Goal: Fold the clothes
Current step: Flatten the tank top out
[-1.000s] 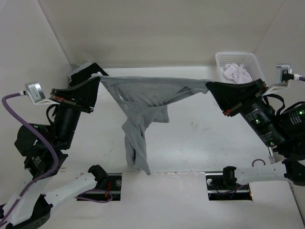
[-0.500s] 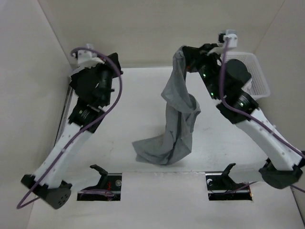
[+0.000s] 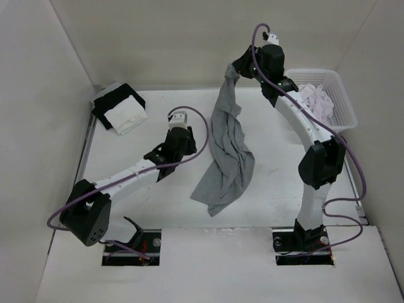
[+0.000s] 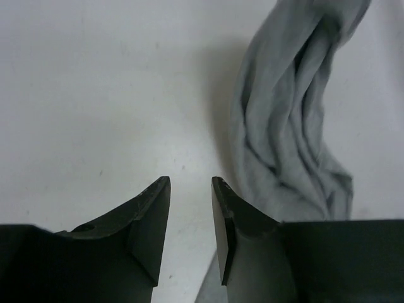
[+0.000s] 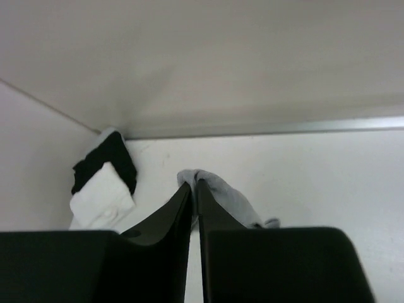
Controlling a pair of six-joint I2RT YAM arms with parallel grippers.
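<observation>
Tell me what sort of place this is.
Likely a robotics lab cell, not a home: plain white walls box in the table, a left arm and a right arm are mounted at its edge, with a grey shirt and a white basket.

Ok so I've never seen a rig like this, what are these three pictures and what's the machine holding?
Two robot arms, each ending in a two-finger gripper, stand at a white table. The wide picture looks down from above; the other two come from cameras on the wrists. The right gripper pinches the raised end of a grey sleeveless shirt, its lower part bunched on the table. The left gripper is open and empty, beside the shirt. At the back: a white basket holding a white garment, and a black-and-white cloth stack.
</observation>
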